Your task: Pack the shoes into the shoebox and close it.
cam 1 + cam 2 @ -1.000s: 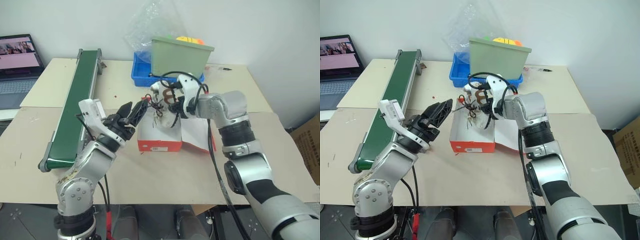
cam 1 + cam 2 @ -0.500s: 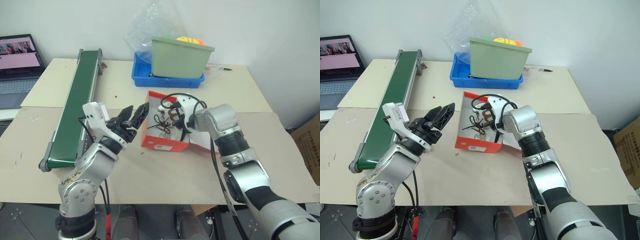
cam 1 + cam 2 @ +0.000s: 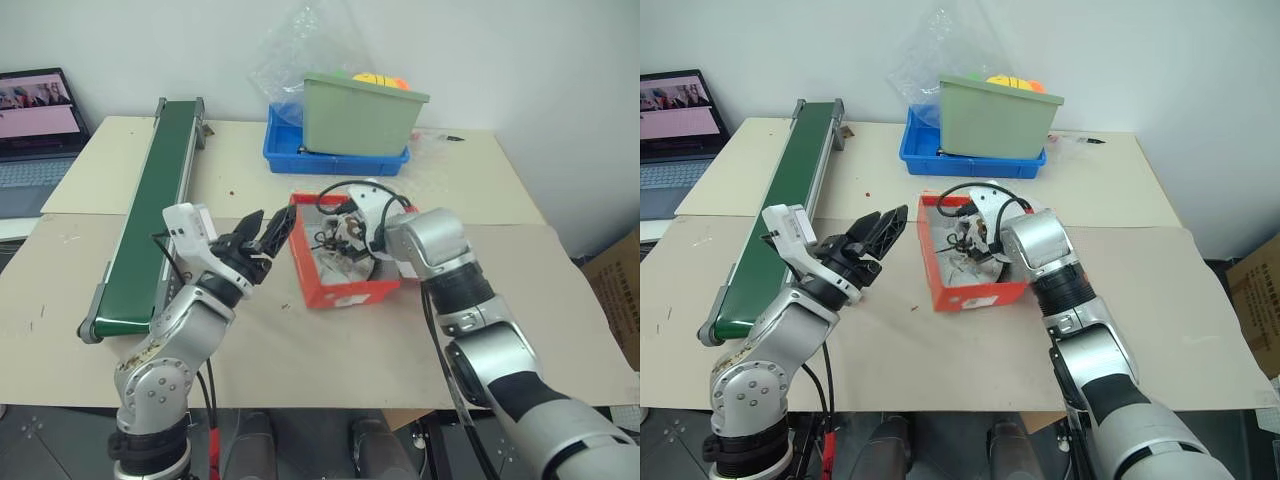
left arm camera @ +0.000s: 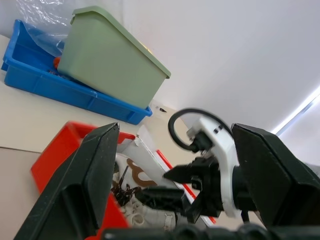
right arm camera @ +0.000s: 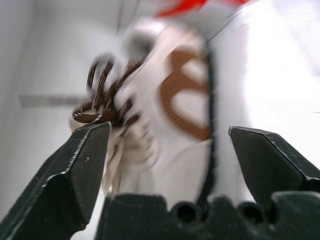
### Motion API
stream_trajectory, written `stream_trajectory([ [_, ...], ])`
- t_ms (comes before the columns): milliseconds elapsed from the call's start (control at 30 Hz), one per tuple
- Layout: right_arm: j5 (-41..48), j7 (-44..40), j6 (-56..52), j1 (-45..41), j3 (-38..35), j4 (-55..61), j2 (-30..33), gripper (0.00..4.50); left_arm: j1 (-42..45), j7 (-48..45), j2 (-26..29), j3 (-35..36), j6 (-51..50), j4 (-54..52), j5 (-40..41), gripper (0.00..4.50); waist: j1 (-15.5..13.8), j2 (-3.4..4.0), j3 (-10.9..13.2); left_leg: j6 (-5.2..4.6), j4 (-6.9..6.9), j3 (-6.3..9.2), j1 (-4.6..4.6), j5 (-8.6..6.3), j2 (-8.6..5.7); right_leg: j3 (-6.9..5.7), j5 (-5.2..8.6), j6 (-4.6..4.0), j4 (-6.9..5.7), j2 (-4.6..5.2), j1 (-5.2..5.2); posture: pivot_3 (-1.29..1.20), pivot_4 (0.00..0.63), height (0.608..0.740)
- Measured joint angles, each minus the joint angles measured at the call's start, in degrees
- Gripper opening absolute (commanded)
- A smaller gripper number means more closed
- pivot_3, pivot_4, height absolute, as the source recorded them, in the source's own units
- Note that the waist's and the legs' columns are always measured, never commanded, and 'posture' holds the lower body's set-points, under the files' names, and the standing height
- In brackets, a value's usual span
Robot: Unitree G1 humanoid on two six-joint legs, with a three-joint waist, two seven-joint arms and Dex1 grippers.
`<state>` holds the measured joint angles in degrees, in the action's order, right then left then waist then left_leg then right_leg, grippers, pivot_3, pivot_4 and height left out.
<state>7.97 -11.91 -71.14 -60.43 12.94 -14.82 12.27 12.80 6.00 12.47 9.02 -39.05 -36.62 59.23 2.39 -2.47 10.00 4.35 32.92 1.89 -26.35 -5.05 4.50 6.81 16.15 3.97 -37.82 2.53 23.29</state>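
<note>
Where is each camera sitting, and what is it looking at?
Left eye view: on the head, looking down at the table; both arms show.
Right eye view: beside it, same scene.
Left wrist view: on the left arm, looking between its open fingers at the right gripper.
Right wrist view: looking between open fingers at a shoe.
All share the shoebox.
</note>
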Motion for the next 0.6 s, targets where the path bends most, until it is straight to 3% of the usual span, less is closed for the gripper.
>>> stream_trajectory([
  [133,0.4,-0.3,0.1,-4.2,-4.4,5.8,-0.4,4.46,0.1,-0.4,1.0,0.1,0.0,0.1,-0.6,3.84,0.0,0.00,0.0,-0.01,-0.06,0.00,0.00,-0.01,0.00,-0.01,0.02,-0.02,0.05,0.00,0.01,0.00,0.150,0.740],
  [300,5.9,-5.4,8.0,-1.4,-10.7,11.3,-2.4,4.46,0.7,0.1,3.3,1.6,0.3,1.6,-3.9,3.84,0.0,0.00,0.0,-0.01,-0.08,0.00,0.00,-0.01,0.00,-0.03,0.02,-0.02,0.08,0.00,-0.01,0.00,0.150,0.740],
  [467,7.8,-15.7,24.1,5.7,-13.1,11.7,4.0,4.46,0.7,4.6,9.1,2.9,1.5,4.2,-18.3,3.84,-0.2,0.00,0.0,0.00,-0.08,-0.01,-0.01,-0.01,0.00,0.00,0.02,0.00,0.23,0.01,-0.07,0.00,0.150,0.740],
  [600,9.1,-22.4,32.6,8.7,-14.4,9.2,6.7,4.46,-0.6,5.8,10.8,3.3,1.5,5.0,-25.5,3.84,0.3,0.01,0.0,0.00,-0.19,-0.02,-0.01,-0.01,0.00,0.03,0.02,-0.01,0.21,-0.01,0.00,0.00,0.150,0.740],
])
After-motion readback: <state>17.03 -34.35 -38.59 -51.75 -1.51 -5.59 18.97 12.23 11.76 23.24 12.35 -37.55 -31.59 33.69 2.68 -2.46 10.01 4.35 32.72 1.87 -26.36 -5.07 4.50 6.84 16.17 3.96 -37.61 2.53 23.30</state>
